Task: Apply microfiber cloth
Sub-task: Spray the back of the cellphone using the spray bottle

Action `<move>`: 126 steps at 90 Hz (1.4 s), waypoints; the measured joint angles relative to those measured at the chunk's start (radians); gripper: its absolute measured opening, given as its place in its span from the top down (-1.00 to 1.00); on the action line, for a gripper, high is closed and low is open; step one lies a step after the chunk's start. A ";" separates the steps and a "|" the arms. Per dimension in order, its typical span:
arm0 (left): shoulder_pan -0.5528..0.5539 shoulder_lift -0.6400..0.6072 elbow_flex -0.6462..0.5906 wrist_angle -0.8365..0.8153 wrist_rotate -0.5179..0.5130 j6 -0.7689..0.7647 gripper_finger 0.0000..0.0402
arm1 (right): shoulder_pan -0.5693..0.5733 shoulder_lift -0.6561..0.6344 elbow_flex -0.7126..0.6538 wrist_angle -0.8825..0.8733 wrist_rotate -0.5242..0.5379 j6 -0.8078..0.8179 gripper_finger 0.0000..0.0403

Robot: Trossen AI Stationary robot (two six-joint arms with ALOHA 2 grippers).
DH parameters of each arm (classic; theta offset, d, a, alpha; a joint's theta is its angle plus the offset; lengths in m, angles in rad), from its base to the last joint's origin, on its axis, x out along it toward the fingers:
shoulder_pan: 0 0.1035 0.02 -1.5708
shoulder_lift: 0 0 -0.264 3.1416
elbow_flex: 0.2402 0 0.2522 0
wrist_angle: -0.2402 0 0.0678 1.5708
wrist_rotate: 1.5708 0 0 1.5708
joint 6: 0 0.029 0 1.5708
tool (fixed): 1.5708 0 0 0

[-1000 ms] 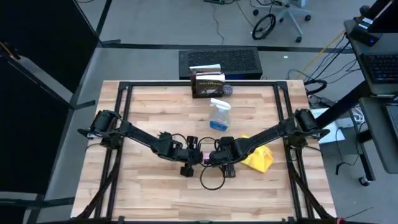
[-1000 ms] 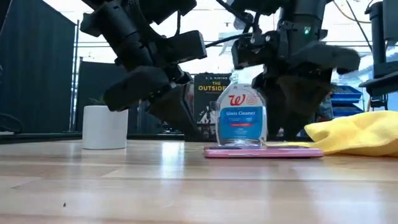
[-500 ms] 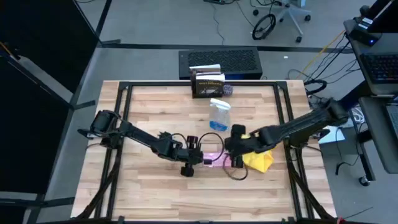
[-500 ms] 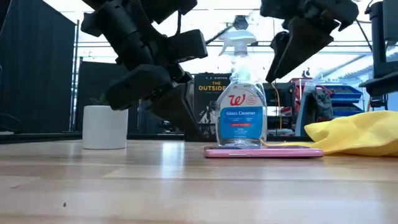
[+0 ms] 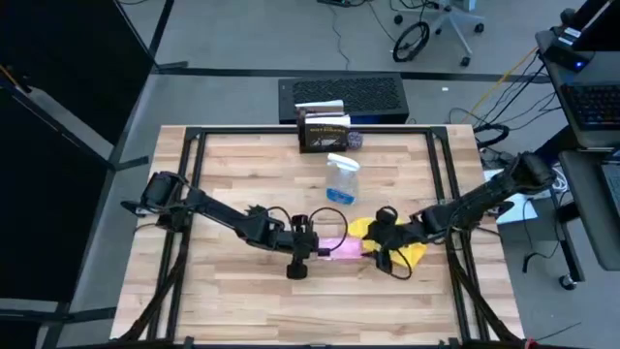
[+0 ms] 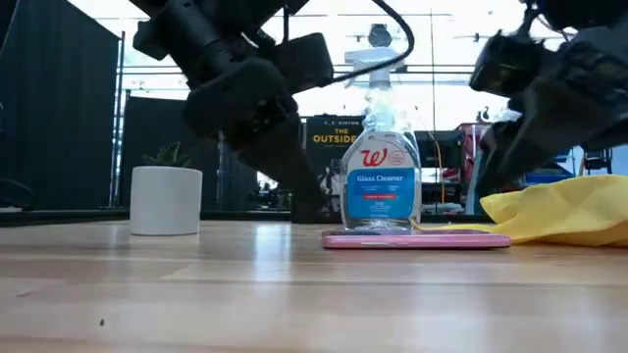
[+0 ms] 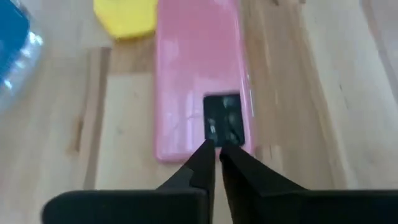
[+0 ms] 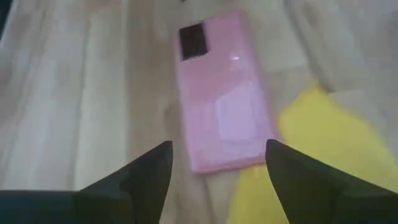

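The yellow microfiber cloth point(image 5: 405, 252) lies crumpled on the table, right of a pink phone point(image 5: 335, 247) that lies flat with its back up. One cloth corner point(image 8: 311, 143) touches the phone's right end. My left gripper point(image 7: 216, 150) is shut at the phone's left end. My right gripper point(image 8: 217, 171) hovers open over the spot where phone and cloth meet point(image 5: 380, 237), with nothing between its fingers. My left gripper holds its shut fingertips point(image 7: 205, 155) above the phone's back at the camera end point(image 7: 222, 115), the end toward the table's left. The fingers slant down from the left and end above the phone. The phone stays flat on the table.
A clear spray bottle with blue liquid point(image 5: 341, 179) stands just beyond the phone. A dark book point(image 5: 324, 132) stands at the far edge. A white pot point(image 6: 165, 199) shows in the low view. Black frame rails point(image 5: 194, 194) run along the table's sides.
My right gripper has risen from over the phone and moved toward the table's right edge, and now hangs over the spot where phone and cloth meet. The phone's pink back has come into full view. The phone and cloth have not moved.
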 joint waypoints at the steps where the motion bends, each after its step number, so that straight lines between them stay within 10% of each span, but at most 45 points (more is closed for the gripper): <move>1: -0.001 0.000 0.000 -0.005 0.000 0.016 0.79 | 0.003 0.002 0.000 0.000 0.000 -0.003 -0.18; 45: -0.019 0.099 0.000 0.067 -0.137 0.661 0.25 | 0.006 0.153 -0.001 0.067 0.011 -0.153 -0.18; 83: -0.015 0.131 -0.006 0.182 -0.165 0.966 0.40 | -0.005 0.235 -0.002 0.166 0.033 -0.224 -0.18; 126: -0.036 0.135 -0.006 0.206 -0.217 0.968 0.81 | -0.023 0.236 -0.003 0.164 0.036 -0.227 -0.18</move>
